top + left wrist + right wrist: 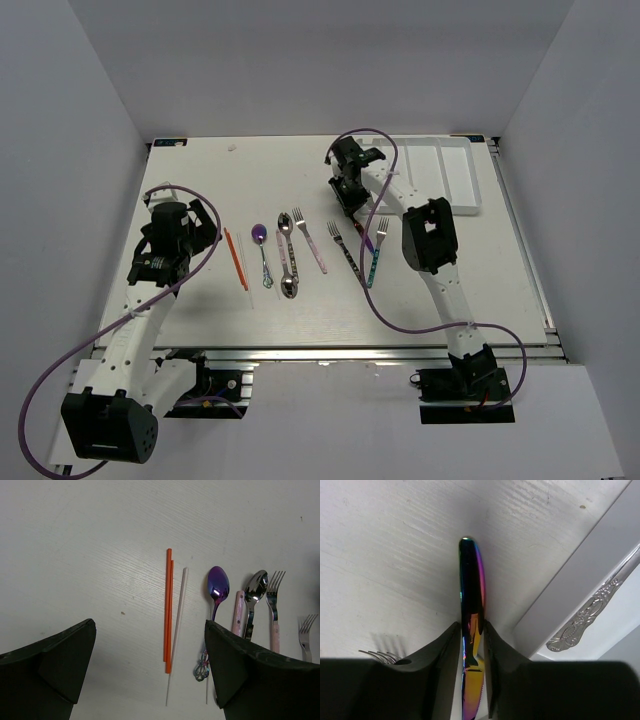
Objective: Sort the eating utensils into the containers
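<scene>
My right gripper (351, 203) is shut on an iridescent purple-gold knife (471, 605), held just left of the white cutlery tray (446, 168); the tray's rim (580, 575) shows in the right wrist view, with an ornate silver handle (587, 616) lying inside. My left gripper (190, 235) is open and empty above the table, left of the orange chopsticks (168, 610) and a pale chopstick (178, 625). A purple spoon (218, 584), a silver spoon (256, 586) and a pink-handled fork (274, 607) lie in a row to their right.
More forks lie mid-table: a black-handled one (340, 245) and a teal-handled one (377, 252). Fork tines (379, 655) show beside my right gripper's fingers. White walls enclose the table on three sides. A purple cable loops over each arm.
</scene>
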Motion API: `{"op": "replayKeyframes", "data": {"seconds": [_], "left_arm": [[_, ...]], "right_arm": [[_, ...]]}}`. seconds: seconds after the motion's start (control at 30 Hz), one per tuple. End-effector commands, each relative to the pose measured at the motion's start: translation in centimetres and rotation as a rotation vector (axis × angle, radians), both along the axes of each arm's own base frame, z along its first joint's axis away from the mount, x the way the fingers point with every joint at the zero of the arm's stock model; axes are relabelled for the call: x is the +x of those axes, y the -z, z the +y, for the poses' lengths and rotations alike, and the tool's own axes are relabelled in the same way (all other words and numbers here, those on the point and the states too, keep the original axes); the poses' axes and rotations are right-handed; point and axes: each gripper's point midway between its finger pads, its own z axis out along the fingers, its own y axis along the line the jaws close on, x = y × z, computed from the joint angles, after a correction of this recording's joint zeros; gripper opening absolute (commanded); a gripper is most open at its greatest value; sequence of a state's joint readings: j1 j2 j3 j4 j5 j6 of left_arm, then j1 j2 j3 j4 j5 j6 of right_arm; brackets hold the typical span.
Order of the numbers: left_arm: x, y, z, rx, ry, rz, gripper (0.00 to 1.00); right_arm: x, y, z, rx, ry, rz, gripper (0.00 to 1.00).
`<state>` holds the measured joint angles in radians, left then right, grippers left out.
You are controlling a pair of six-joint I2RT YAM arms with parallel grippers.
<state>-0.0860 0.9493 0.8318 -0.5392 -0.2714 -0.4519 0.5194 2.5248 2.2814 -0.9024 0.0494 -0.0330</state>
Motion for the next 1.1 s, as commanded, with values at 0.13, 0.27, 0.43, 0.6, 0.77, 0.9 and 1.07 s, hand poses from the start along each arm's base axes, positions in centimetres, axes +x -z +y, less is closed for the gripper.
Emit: {"op": "replayKeyframes", "data": {"seconds": [0.13,0.27,0.43,0.6,0.77,0.9,1.07], "left_arm": [[-0.2,-0.7,0.1,0.000,0.008,-0.025,0.98],[-0.3,-0.7,0.1,0.001,0.007,-0.028,0.98],[-0.3,-0.9,0.2,0.003,0.001,-0.035,0.98],[-0.4,-0.9,0.2,0.004,0.000,-0.036,0.98],[-0.4,-0.9,0.3,0.005,-0.002,-0.036,0.98],[-0.4,-1.0,0.2,0.003,0.002,-0.039,0.98],[-0.4,-0.9,0.2,0.004,0.000,-0.036,0.98]], "right_arm": [[-5.4,9.7,-3.2,-0.167,0.010,0.247,0.14],[-5.7,9.1,-2.8,-0.148,0.017,0.235,0.00],[-4.7,5.1,2.1,0.122,0.004,0.129,0.00],[-4.6,2.3,4.1,0.259,0.040,0.059,0.00],[-3.4,0.1,4.0,0.277,0.072,-0.042,0.00],[-3.1,-0.4,3.3,0.258,0.090,-0.078,0.00],[-2.7,-1.1,2.6,0.232,0.112,-0.109,0.00]]}}
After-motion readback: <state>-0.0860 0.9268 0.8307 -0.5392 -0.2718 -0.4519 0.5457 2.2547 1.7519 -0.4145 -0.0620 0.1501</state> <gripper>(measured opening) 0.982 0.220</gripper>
